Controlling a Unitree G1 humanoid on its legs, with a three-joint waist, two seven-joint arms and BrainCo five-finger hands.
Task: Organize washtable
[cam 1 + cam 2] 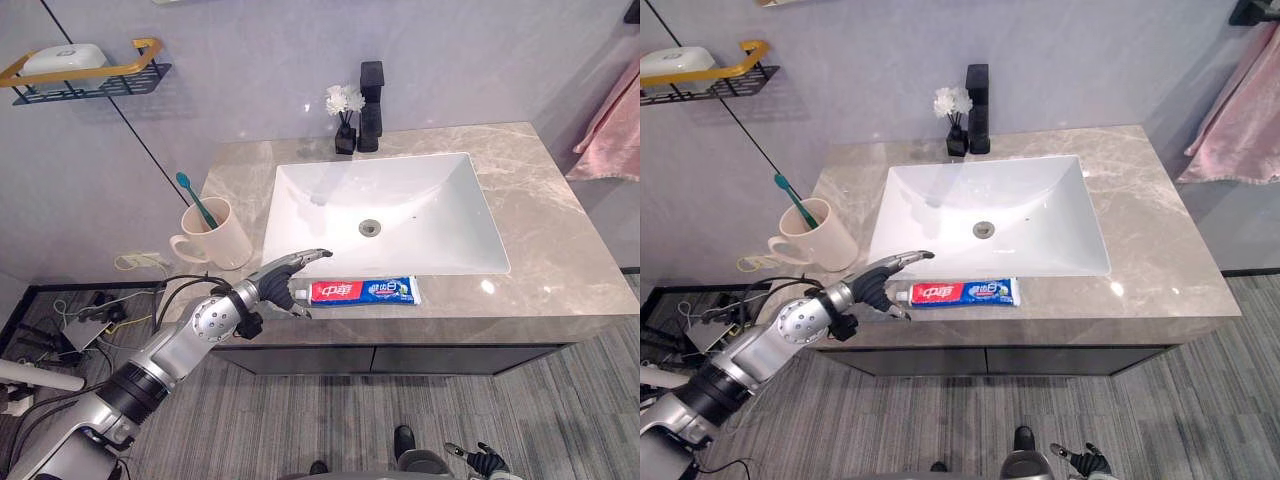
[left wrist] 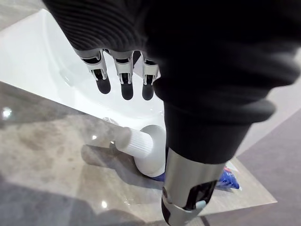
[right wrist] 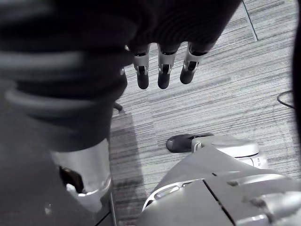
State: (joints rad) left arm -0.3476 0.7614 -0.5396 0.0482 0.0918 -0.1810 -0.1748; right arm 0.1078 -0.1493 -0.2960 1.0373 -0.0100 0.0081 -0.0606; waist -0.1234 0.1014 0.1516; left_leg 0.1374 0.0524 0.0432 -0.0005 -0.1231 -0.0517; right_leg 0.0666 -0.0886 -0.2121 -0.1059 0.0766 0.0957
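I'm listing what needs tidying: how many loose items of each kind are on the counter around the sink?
toothpaste tube: 1
mug: 1
toothbrush, standing in the mug: 1
flower vase, beside the faucet: 1
Total: 4

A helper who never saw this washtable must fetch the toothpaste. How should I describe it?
Find the white sink in the grey counter. On the counter strip along the sink's front edge lies the toothpaste tube, flat, cap toward the left hand. It alone is red and blue; the cream cup stands further left.
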